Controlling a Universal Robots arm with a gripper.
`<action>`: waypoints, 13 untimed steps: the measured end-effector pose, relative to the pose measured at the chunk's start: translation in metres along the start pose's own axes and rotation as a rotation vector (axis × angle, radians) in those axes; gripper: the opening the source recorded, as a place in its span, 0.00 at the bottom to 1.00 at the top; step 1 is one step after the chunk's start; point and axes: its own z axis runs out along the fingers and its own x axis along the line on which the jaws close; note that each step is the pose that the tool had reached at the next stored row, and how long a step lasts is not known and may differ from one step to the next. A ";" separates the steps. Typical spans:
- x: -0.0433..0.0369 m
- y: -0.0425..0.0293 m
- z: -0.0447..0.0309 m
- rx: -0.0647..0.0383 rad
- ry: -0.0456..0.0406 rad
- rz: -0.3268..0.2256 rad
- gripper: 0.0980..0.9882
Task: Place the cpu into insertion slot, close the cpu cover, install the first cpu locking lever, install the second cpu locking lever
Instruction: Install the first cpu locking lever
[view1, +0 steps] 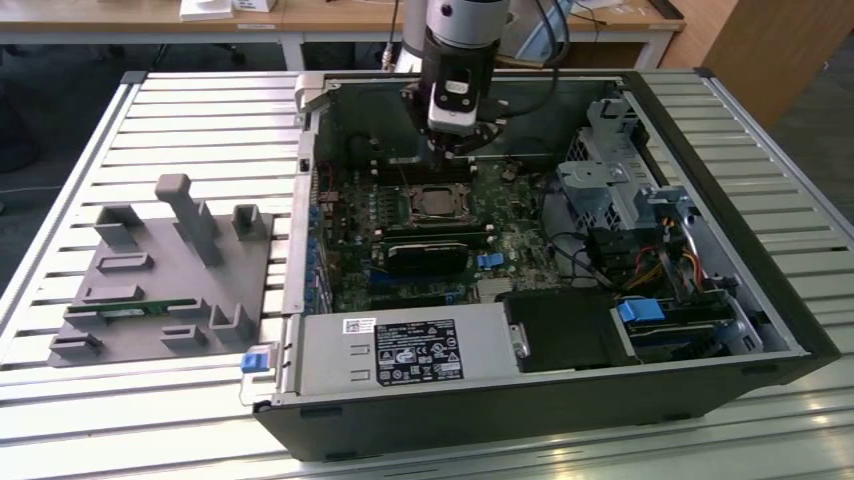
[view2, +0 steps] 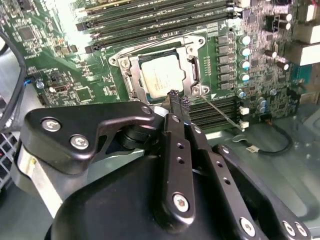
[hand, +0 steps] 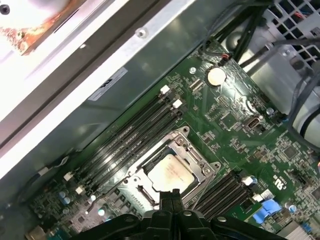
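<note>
The cpu (view2: 161, 76) (hand: 169, 173) (view1: 434, 203) lies flat in the insertion slot (view2: 124, 82) on the green motherboard, its silver top showing. The cpu cover (view2: 192, 70) (hand: 196, 159) lies down around it as a silver frame. A thin locking lever (view2: 222, 114) runs out from one socket corner across the memory slots. My gripper (view2: 176, 98) (hand: 172, 194) (view1: 461, 150) hovers just above the socket's edge, close to that lever's root. Its two black fingers are pressed together with nothing visible between them.
Long black memory slots (view2: 150, 20) flank the socket on two sides. The open case holds a grey power supply box (view1: 400, 350), a black card (view1: 427, 255), a drive cage (view1: 614, 180) and cables (view1: 641, 262). A grey fixture (view1: 160, 270) sits outside on the exterior view's left.
</note>
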 end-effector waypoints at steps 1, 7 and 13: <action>0.0000 0.0000 0.0000 0.001 -0.0002 -0.015 0.01; 0.0000 0.0000 0.0003 0.005 -0.0016 -0.100 0.01; 0.0005 -0.0005 0.0007 -0.015 -0.0314 -0.157 0.01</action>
